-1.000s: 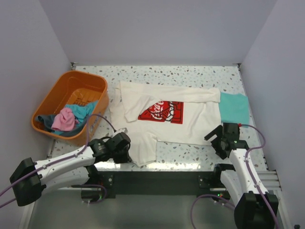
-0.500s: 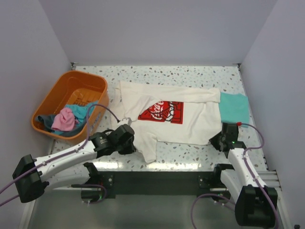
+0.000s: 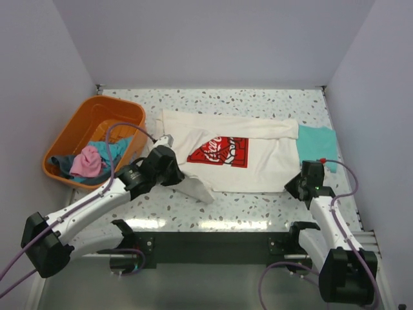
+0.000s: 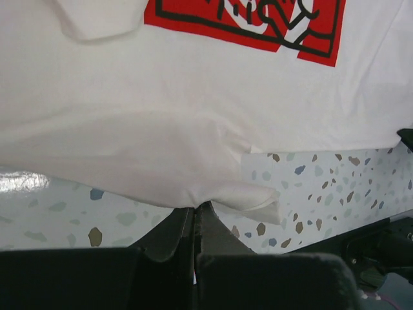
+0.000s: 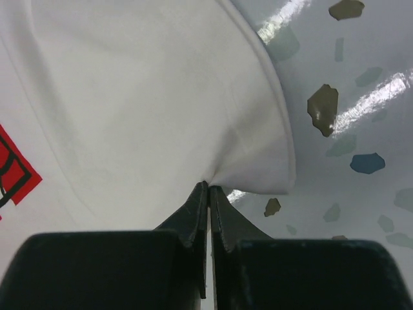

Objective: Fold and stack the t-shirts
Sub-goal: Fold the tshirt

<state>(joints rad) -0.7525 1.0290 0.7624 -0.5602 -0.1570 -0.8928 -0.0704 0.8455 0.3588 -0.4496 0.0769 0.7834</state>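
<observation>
A speckled bench [image 3: 258, 103], walled in pale grey, carries the white shirt [image 3: 258, 161] spread across its middle, logo up. The left end effector [image 4: 195, 208] is clenched on the shirt's near left hem, the right end effector [image 5: 209, 187] on its near right corner. The green shirt [image 3: 317, 147] by the right edge lies partly hidden under the white one.

Robot lab cell: blank walls [image 3: 213, 45], speckled tabletop [image 3: 245, 100], two arms [image 3: 90, 208] bolted at edge.

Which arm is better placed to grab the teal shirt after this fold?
Right, likely: the right gripper, shut on the white shirt, sits beside the teal shirt; the left gripper, also shut on it, is by the basket.
</observation>
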